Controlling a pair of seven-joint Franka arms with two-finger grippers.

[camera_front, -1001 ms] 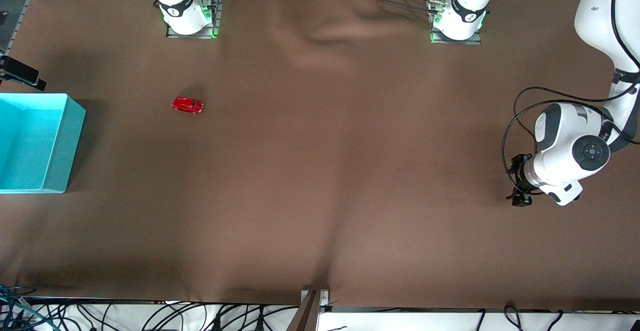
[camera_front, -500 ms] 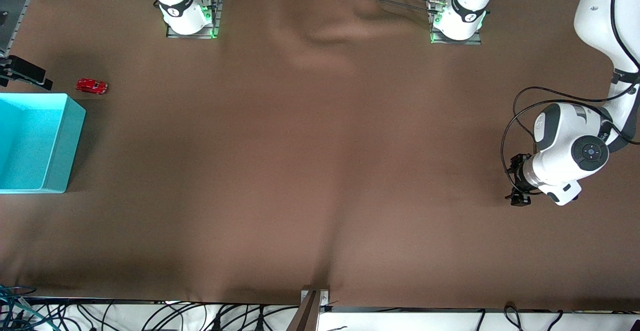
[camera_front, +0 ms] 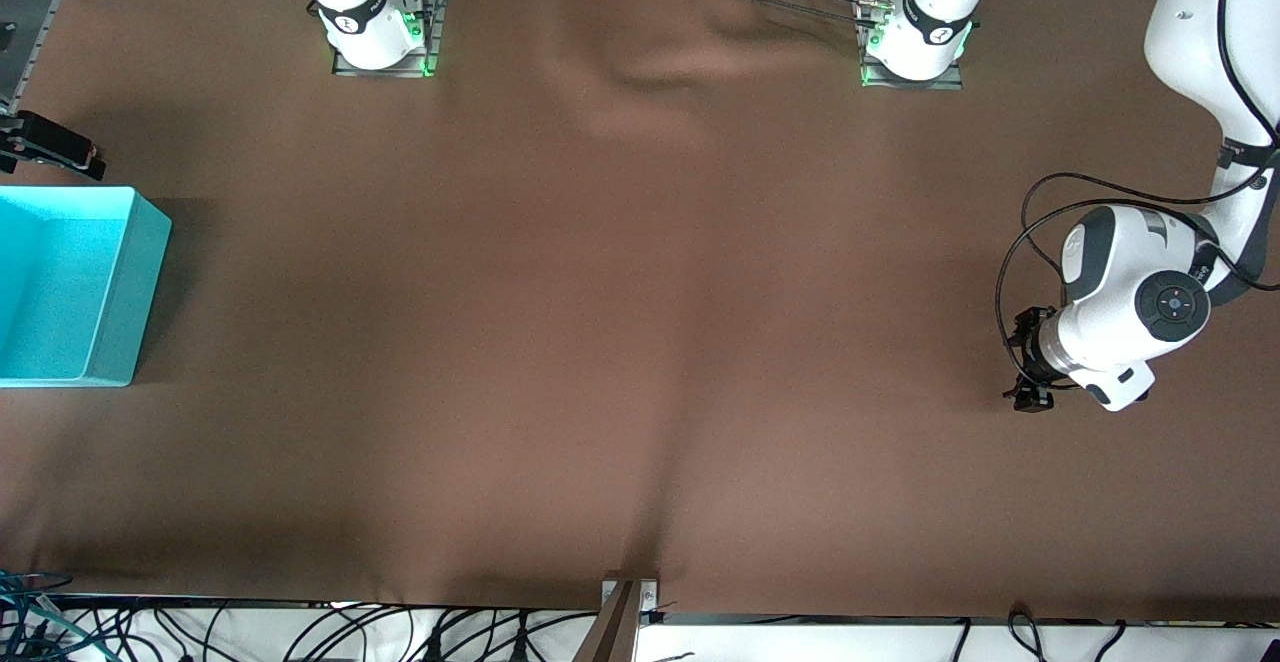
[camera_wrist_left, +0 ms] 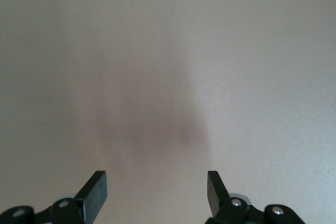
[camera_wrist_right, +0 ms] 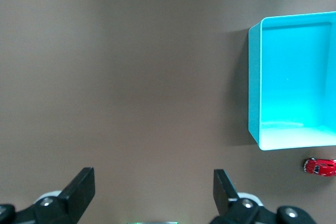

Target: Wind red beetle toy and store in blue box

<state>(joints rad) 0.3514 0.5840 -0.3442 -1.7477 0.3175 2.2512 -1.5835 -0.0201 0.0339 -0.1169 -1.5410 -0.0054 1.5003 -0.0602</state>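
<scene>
A brown cloth [camera_front: 640, 342] covers the whole table, wrinkled near the robots' bases. Nearest the front camera, toward the left arm's end of the table, the left gripper [camera_front: 1024, 367] hangs high over bare cloth, its fingers [camera_wrist_left: 94, 192] spread wide with nothing between them. Farther from the camera, at the right arm's end, the blue box [camera_front: 130, 282] sits open and empty, its cyan inside bare. The red beetle toy [camera_wrist_right: 320, 167] does not show in the front view; the right wrist view finds it on the cloth just beside one short wall of the box, apart from it and outside. The right gripper [camera_wrist_right: 152, 192] is high over the cloth near that box, fingers spread, holding nothing. The toy looks light, stiff and glossy, so likely slippery and free to roll on its wheels; a pinch across its flanks, low on the rounded body, seems the safest hold.
</scene>
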